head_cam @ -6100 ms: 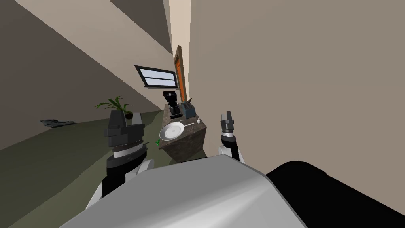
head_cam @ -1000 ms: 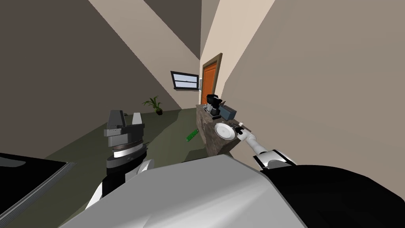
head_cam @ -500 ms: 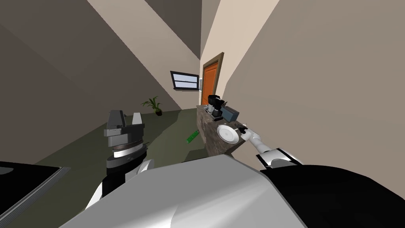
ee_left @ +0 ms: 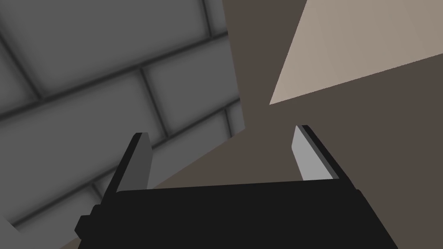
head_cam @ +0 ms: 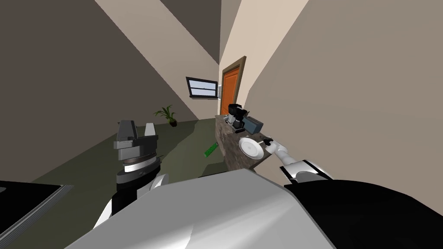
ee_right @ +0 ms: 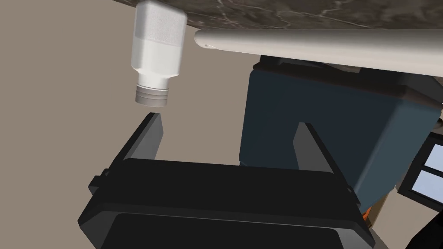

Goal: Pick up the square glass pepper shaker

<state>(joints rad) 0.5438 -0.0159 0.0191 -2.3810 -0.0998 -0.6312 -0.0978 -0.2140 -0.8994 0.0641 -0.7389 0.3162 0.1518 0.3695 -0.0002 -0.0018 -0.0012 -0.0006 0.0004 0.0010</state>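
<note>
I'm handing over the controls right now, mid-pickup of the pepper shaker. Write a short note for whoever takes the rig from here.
Left gripper: open, empty, raised beside the chest.
Right gripper: open, empty, stretched out to the dark marbled counter.
Shaker: white with a grey cap, standing on the counter just beyond one right fingertip, not between the fingers. A dark blue box lies ahead of the gap, near the plate.
Done: arm reached out to the counter.
Left: centre the fingers on the shaker, advance, close, lift.
</note>
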